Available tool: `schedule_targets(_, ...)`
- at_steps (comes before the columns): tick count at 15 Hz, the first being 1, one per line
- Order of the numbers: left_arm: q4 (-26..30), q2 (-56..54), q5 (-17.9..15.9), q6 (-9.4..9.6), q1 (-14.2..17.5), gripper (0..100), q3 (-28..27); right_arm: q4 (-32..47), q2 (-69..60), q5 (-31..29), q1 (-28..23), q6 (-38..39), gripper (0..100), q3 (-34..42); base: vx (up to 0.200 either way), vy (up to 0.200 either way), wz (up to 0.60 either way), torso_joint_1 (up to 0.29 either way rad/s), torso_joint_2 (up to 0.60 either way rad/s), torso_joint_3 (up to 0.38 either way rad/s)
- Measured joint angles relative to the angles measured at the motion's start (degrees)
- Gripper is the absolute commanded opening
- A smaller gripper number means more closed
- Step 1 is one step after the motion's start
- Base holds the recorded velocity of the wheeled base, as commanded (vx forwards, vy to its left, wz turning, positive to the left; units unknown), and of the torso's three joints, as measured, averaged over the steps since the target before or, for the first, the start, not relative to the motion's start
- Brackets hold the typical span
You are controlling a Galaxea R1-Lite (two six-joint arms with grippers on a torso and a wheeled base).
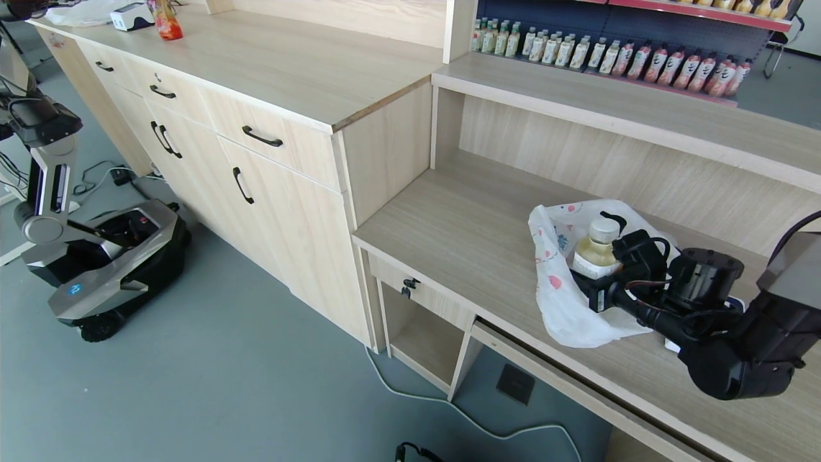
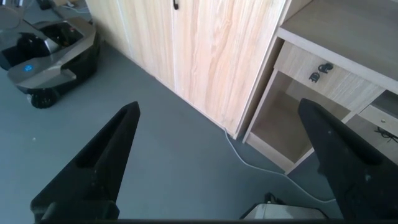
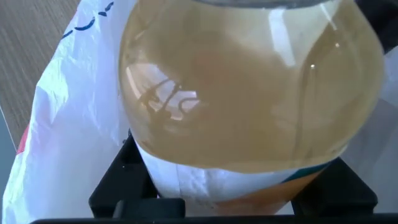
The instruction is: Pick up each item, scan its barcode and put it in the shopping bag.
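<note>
1. At 4 o'clock in the head view, the lower tabletop (image 1: 462,224) carries the white printed shopping bag (image 1: 564,308), which lies crumpled with its mouth open toward 2 o'clock.
2. Bottle (image 1: 598,250): pale cap, yellowish liquid, white label. It stands upright in the mouth of the shopping bag, with the bag's plastic rising on its 9 o'clock side. Whether its base rests on anything cannot be told.
3. Right hand (image 1: 593,277): closed around the lower body of the bottle, reaching in from 4 o'clock. Its arm reaches over the tabletop.
4. Right wrist view: the bottle (image 3: 249,93) is seen at close range, with the dark fingers (image 3: 124,193) pressed against its labelled part. The shopping bag (image 3: 68,124) lies just beside it.
5. Left wrist view: the left hand (image 2: 217,168) is held over the grey floor (image 2: 186,143), its two dark fingers (image 2: 93,168) spread wide apart and holding nothing. A wooden cabinet (image 2: 211,56) stands beyond it.
6. Upper tabletop (image 1: 288,58), at 11 o'clock in the head view: a reddish bottle (image 1: 168,22) stands near a white device (image 1: 131,16), well apart from the shopping bag.
7. Shelf (image 1: 609,58), at 1 o'clock: a row of small bottles stands behind the raised ledge.
</note>
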Motion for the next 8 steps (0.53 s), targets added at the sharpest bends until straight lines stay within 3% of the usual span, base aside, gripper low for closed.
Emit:
schedule_targets(1,0.0,0.0,0.0,0.0,0.0,100,0.0,0.0,0.4,0.1,-0.1,0.0,0,-0.1,0.0,0.0,0.0,0.0,0.0,0.0)
schedule_targets(2,0.0,0.0,0.0,-0.02,0.0,100,0.0,-0.2,0.7,0.1,-0.1,0.0,100,-0.1,0.0,0.0,0.0,0.0,0.0,0.0)
schedule_targets(8,0.0,0.0,0.0,0.0,0.0,100,0.0,0.8,0.6,0.1,-0.2,0.5,100,0.0,0.0,0.0,0.0,0.0,0.0,0.0)
